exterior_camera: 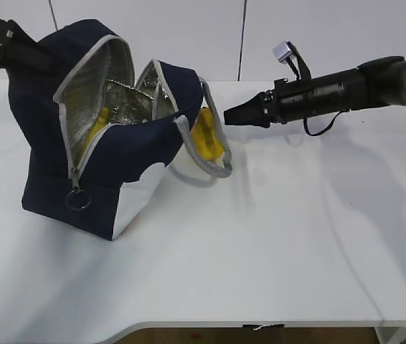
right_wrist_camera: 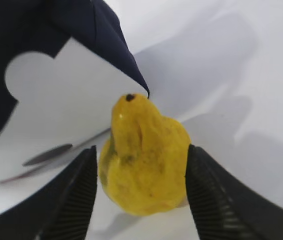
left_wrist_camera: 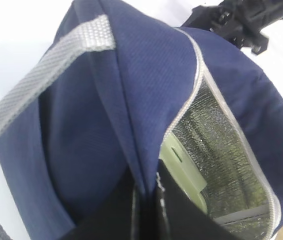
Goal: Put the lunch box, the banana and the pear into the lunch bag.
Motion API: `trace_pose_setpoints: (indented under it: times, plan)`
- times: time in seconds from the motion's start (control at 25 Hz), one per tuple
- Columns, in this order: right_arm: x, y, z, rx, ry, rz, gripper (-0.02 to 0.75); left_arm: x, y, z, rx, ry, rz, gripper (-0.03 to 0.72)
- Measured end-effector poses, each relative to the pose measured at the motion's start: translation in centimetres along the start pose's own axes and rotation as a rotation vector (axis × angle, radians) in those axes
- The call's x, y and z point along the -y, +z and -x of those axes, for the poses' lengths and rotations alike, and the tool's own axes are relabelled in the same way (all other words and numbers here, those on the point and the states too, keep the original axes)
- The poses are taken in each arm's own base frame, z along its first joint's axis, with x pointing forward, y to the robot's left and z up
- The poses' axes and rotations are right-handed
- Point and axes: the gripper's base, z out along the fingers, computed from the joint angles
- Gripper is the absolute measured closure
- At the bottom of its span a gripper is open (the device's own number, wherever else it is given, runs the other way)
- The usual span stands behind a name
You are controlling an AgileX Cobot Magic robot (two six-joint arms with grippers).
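The navy lunch bag [exterior_camera: 117,154] stands tilted on the table, its zip open and its foil lining showing. My left gripper [left_wrist_camera: 146,202] is shut on the bag's rear top edge and holds it open. The banana [exterior_camera: 100,119] lies inside the bag. The lunch box's pale green lid [left_wrist_camera: 181,167] shows inside in the left wrist view. The pear [exterior_camera: 207,135] sits on the table against the bag's right side, behind a grey handle [exterior_camera: 203,161]. My right gripper [exterior_camera: 227,116] is open, with the pear [right_wrist_camera: 144,152] just ahead of its fingertips.
The white table [exterior_camera: 275,244] stretches to the front and right. The bag's ring zip pull [exterior_camera: 78,200] hangs at its front left. The bag's white front panel [right_wrist_camera: 71,90] lies to the left and front of the pear.
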Motion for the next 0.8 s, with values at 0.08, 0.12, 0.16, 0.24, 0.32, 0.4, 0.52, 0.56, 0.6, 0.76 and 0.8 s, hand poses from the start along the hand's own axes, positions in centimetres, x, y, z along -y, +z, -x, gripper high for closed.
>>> trace_pose_setpoints:
  times: [0.08,0.12,0.16,0.24,0.32,0.4,0.52,0.56,0.6,0.76,0.8]
  plan:
    - [0.2,0.2,-0.4,-0.003,-0.057,0.004,0.286,0.0,0.0,0.0,0.001,0.002,0.002,0.690]
    - [0.3,0.3,-0.6,0.004,-0.088,0.006,0.286,0.0,0.0,0.0,0.001,0.002,0.002,0.690]
    - [0.4,0.3,-0.6,0.011,-0.120,0.008,0.286,0.0,0.0,0.0,0.001,0.004,0.002,0.690]
    - [0.3,0.5,-0.6,0.025,-0.169,0.010,0.286,0.0,0.0,0.0,0.001,0.004,0.002,0.690]
    - [0.3,0.5,-0.4,0.042,-0.208,0.009,0.286,0.0,0.0,0.0,0.001,0.008,0.002,0.690]
    - [0.5,0.6,-0.5,0.065,-0.221,0.008,0.286,0.0,0.0,0.0,0.001,0.012,0.002,0.690]
    - [1.0,1.0,-1.1,0.104,-0.202,0.007,0.253,0.0,0.0,0.0,0.001,0.013,0.002,0.690]
    - [1.1,1.1,-1.3,0.110,-0.196,0.007,0.234,0.0,0.0,0.0,0.001,0.013,0.002,0.690]
    - [1.1,1.2,-1.4,0.114,-0.191,0.008,0.210,0.0,0.0,0.0,0.001,0.013,0.002,0.690]
    - [1.3,1.4,-1.6,0.136,-0.171,0.007,0.160,0.0,0.0,0.0,0.001,0.016,0.002,0.690]
    - [1.3,1.4,-1.5,0.145,-0.166,0.006,0.158,0.0,0.0,0.0,-0.001,0.017,0.002,0.690]
